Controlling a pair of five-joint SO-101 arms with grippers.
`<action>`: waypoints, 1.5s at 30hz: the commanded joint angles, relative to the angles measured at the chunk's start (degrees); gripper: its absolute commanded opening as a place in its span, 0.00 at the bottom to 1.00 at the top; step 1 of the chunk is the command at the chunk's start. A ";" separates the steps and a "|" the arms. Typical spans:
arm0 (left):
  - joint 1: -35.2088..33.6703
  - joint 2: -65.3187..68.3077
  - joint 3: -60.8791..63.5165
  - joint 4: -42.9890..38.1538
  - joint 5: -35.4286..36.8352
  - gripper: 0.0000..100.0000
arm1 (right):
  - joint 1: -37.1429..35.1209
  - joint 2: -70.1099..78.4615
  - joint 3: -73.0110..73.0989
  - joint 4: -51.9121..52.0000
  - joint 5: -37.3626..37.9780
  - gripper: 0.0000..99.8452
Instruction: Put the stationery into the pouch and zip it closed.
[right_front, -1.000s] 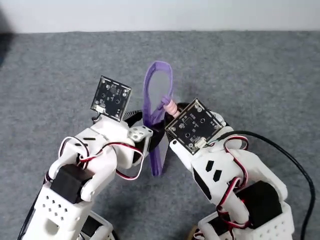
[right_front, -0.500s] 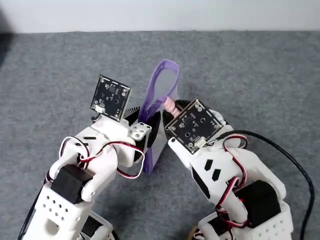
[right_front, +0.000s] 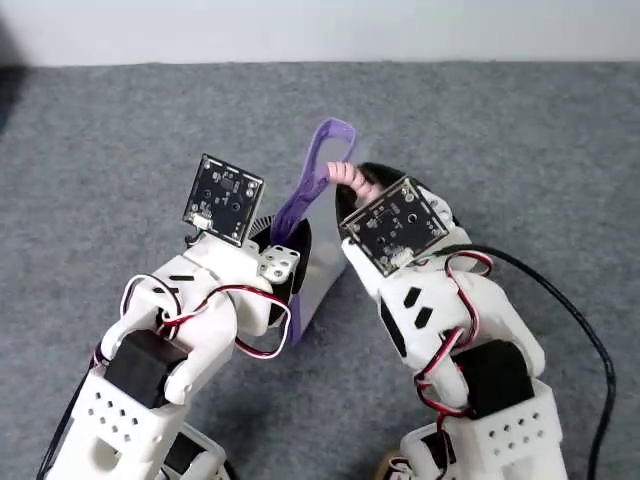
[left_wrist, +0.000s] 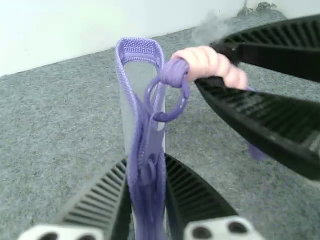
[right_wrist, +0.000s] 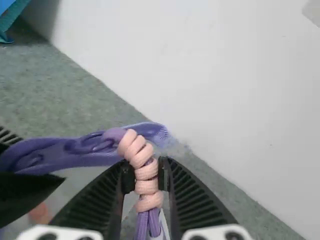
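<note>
Clear plastic with purple fabric edging formed the pouch (right_front: 322, 168), which stood on edge between the two arms over the grey worktop (right_front: 500, 130); whether its lower end rested on that surface could not be determined. The left claw (left_wrist: 145, 186) was pressed onto the near end of the pouch, pinching the zip seam. The right claw (right_wrist: 146, 175) pinched the pink coiled pull (right_wrist: 140, 157), which was tied through a purple ring (left_wrist: 170, 100) at the slider, close to the far end of the zip. The contents could not be verified. Judged risks: the coiled pull was likely to stretch or slide out between the right claw's fingers under tension, leaving the zip short of its stop. Traction along the seam could also drag the thin fabric out of the left claw. Slack fabric ahead of the slider could bunch and jam it.
</note>
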 joint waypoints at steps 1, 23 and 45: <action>0.18 0.00 0.40 3.69 0.35 0.01 | 4.53 -0.13 1.14 -6.64 -0.44 0.01; 0.18 -4.57 0.66 8.44 0.26 0.01 | 16.40 -0.04 11.96 -20.18 -0.70 0.01; 0.00 -8.00 0.40 16.18 0.26 0.01 | 32.04 8.57 14.59 -27.47 -2.37 0.01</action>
